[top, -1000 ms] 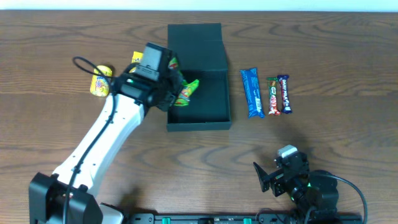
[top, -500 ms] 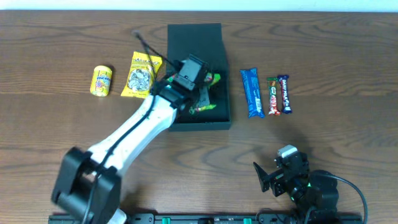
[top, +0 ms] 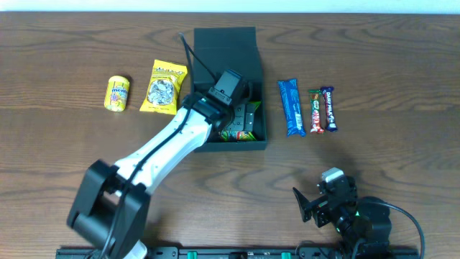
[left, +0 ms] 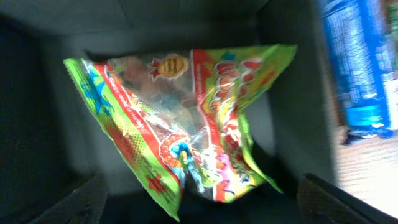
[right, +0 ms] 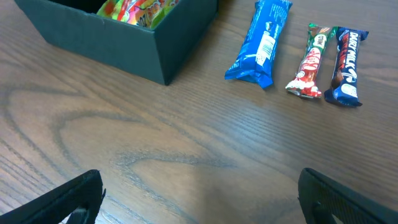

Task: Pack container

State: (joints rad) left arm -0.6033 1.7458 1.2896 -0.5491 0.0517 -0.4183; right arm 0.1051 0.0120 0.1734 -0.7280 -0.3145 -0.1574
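Observation:
The container (top: 230, 144) is a dark square box with its flap lid folded back at the far side. A bright green snack packet (top: 237, 132) lies crumpled inside it, near the front wall. My left gripper (top: 243, 111) hangs over the box interior, open. In the left wrist view the green packet (left: 186, 124) fills the middle, free of the wide-spread fingers (left: 78, 202), against the dark container wall (left: 292, 93). My right gripper (top: 322, 203) rests open near the table's front edge, well clear of the box.
A yellow snack packet (top: 164, 86) and a small yellow can (top: 117, 93) lie left of the box. Right of it lie a blue bar (top: 291, 106), a red-green bar (top: 315, 111) and a dark blue bar (top: 328, 108). The right wrist view shows the box corner (right: 165, 62).
My left arm swung right over the box carrying the green packet, then its jaws opened and the packet dropped inside. The right arm has not moved.

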